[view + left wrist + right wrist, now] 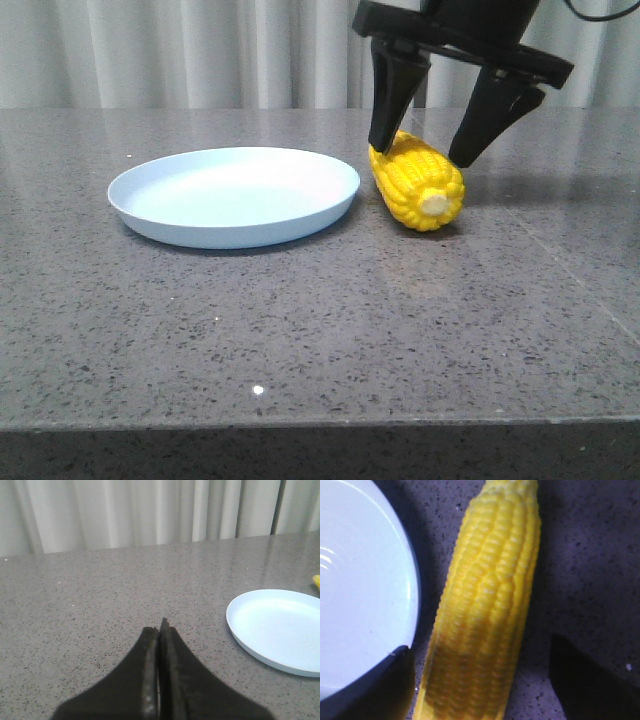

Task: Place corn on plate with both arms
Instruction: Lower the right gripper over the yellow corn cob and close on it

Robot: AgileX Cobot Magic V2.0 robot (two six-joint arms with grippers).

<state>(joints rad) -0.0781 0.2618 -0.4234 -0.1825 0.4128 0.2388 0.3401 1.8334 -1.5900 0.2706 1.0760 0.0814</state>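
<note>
Here we see a glossy yellow corn [418,184], kernels in neat rows and a cream stub end, lying on the speckled grey stone surface [320,320] just beside the smooth, round, pale-blue plate [234,195]. The right hand [424,148] straddles it, fingers spread wide. The left hand [159,630] is pressed closed, empty.

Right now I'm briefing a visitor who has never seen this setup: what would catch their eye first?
The bright yellow corn lying on the grey table, just right of the pale blue plate. The right gripper hangs open over it, one dark finger on each side. The left gripper is shut, away from both.
</note>
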